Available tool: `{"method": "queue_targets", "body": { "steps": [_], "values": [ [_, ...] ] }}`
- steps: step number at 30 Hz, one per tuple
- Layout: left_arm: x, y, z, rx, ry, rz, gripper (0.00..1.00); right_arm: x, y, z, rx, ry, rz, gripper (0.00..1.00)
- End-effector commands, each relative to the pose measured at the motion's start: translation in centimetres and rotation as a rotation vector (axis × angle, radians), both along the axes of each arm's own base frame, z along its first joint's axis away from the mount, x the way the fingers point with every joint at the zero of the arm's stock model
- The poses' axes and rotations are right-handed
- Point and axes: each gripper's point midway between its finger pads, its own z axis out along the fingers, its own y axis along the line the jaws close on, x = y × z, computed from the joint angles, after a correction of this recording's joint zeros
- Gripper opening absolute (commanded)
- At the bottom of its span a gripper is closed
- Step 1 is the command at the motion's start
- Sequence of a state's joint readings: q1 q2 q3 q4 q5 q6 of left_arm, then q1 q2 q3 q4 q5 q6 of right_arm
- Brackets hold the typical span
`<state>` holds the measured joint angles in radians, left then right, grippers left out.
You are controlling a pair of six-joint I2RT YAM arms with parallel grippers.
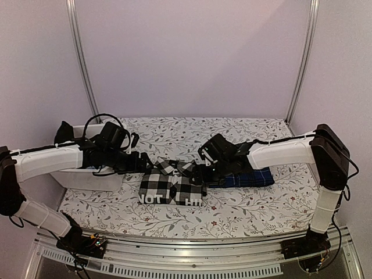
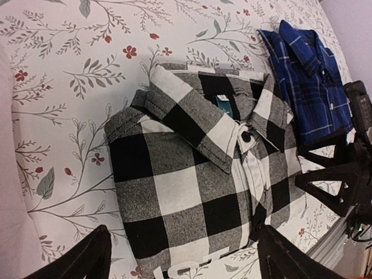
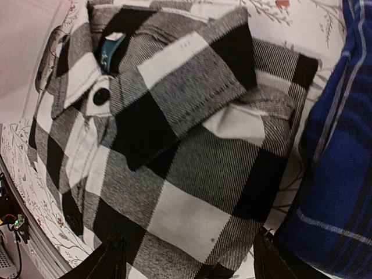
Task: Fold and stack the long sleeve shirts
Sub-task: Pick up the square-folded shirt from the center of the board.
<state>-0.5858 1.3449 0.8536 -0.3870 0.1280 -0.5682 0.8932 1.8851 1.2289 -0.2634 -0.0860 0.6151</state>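
Shows a flower-print table (image 1: 244,209) with a white bin (image 1: 87,180) at its left edge. Finds the black-and-white checked shirt (image 1: 168,189) folded flat near the middle of the table, collar up and buttoned, white lettering along its near edge. Places the blue plaid shirt (image 1: 256,178), also folded, just beside it on the right. Catches the left claw (image 2: 184,229) poised over the checked shirt from the left, fingers spread wide, holding nothing. Catches the right claw (image 3: 190,234) over that same shirt's right side, fingers likewise wide apart, gripping nothing
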Motion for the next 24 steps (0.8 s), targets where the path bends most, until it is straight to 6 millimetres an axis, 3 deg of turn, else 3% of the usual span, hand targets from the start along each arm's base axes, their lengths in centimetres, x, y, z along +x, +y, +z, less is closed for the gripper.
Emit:
{"method": "queue_targets", "body": {
  "steps": [1, 9, 15, 24],
  "values": [
    [-0.3, 0.4, -1.5, 0.043, 0.031, -0.033, 0.86, -1.4, -1.1, -0.2, 0.028, 0.038, -0.059, 0.73],
    [0.2, -0.1, -3.5, 0.069, 0.072, -0.052, 0.85, -1.2, -0.5, -1.4, 0.045, 0.053, -0.088, 0.74],
    [-0.1, 0.1, -6.1, 0.092, 0.13, -0.044, 0.84, -0.7, 0.2, -1.9, 0.059, 0.055, -0.089, 0.73],
    [0.0, -0.4, -7.9, 0.057, 0.159, -0.008, 0.8, -1.2, 1.4, -3.0, 0.071, 0.079, -0.07, 0.68]
  ]
}}
